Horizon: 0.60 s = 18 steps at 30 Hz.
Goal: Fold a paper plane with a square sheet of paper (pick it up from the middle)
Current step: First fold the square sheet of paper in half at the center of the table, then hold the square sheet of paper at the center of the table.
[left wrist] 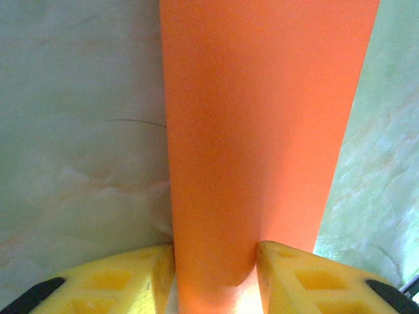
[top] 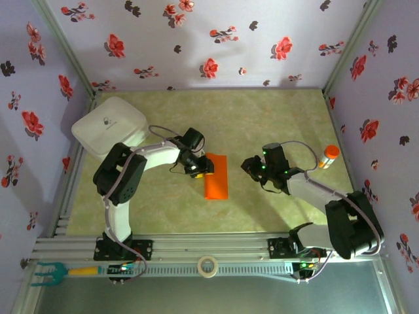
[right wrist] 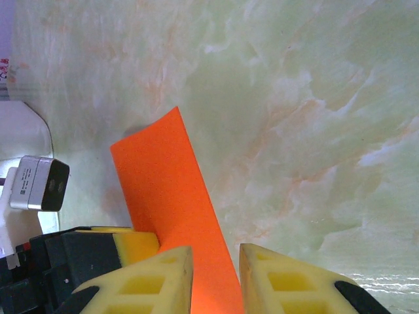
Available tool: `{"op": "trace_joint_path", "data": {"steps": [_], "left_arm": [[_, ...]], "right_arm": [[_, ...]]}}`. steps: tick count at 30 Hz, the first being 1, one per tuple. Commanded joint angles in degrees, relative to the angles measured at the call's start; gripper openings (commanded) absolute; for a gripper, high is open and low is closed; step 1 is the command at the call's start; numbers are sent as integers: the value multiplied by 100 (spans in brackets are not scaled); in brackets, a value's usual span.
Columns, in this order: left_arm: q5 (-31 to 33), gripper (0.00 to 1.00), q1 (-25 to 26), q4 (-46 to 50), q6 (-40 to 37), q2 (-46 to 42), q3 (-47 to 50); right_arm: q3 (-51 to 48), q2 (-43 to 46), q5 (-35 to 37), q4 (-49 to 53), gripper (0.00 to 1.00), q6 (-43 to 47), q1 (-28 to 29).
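Top external: lidded white box (top: 108, 125), orange-capped bottle (top: 329, 156), orange paper (top: 217, 182) between.

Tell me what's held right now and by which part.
The left gripper holds nothing, part open over the orange sheet of paper near its far left corner; the right gripper holds nothing.

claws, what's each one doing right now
left claw: part open over the paper
right claw: part open, holding nothing
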<state>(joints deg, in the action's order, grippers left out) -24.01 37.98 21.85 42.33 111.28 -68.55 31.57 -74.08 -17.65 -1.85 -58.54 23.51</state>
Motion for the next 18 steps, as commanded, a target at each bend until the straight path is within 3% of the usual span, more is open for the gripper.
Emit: {"op": "trace_joint_path", "data": {"steps": [1, 18], "left_arm": [[604, 41, 25, 233, -181, 438, 79], [688, 43, 35, 289, -170, 515, 26]], "right_arm": [[-29, -84, -130, -146, 26, -35, -30], [16, -333, -273, -271, 26, -34, -30]]}}
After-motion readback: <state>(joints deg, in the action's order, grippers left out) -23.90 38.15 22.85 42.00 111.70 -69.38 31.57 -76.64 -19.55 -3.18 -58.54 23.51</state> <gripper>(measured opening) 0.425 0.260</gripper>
